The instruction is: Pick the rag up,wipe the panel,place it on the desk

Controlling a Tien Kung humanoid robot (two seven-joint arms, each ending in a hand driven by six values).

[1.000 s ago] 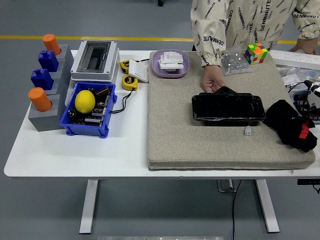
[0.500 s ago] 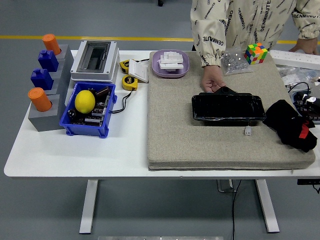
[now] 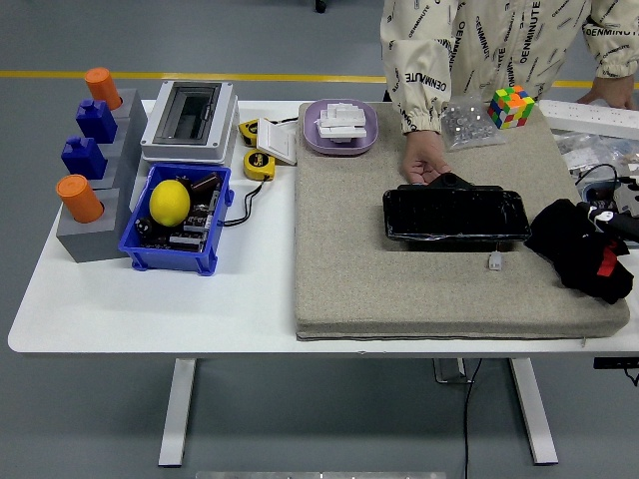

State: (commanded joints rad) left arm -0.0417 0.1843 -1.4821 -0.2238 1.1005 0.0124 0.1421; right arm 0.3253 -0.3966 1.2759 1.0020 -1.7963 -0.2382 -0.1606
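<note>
Black rag point(image 3: 582, 249) sits bunched on the grey mat point(image 3: 349, 259), right end, just beside the black panel point(image 3: 455, 216). Right hand point(image 3: 621, 222) is barely in frame at the right edge; can't tell its finger state. Left arm not visible. Risks: partial pinch drops the rag, or the wipe collides with the person's hand point(image 3: 424, 165) touching the panel's far edge.

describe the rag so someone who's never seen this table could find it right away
Start at the big grey felt mat covering the right half of the white table. On its right end, just right of the glossy black panel, lies the rag. It is the only crumpled, matte black cloth there, with a small red patch, unlike the flat shiny panel.
</note>
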